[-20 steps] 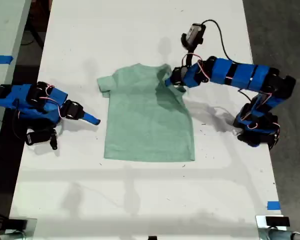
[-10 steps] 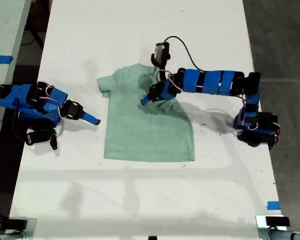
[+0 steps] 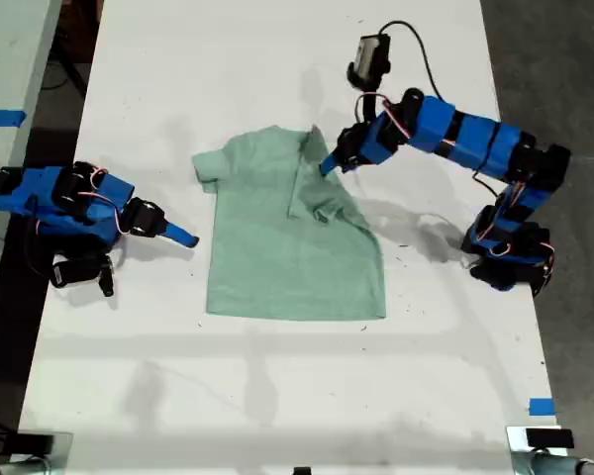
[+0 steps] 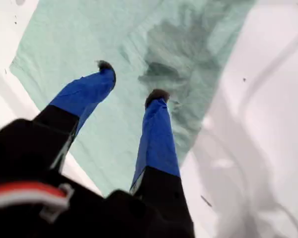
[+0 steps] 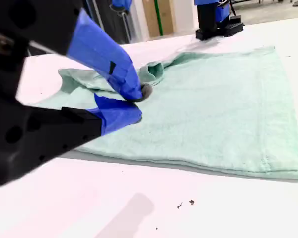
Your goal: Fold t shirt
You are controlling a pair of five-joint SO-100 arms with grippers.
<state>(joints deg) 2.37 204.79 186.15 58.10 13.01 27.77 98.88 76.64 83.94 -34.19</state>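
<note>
Mint t shirt [image 3: 292,237], 1 sleeve folded inward below spread first gripper [image 4: 130,79]; opposite sleeve judged next for closed second gripper [image 5: 134,101].

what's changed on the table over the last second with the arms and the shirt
My first gripper carried the sleeve on the exterior view's right in over the t shirt, let it go, and has pulled back toward that view's right with its jaws open. The sleeve now lies folded onto the chest. My second gripper has stayed parked beside the shirt on the exterior view's left, and the rest of the shirt has not moved.
</note>
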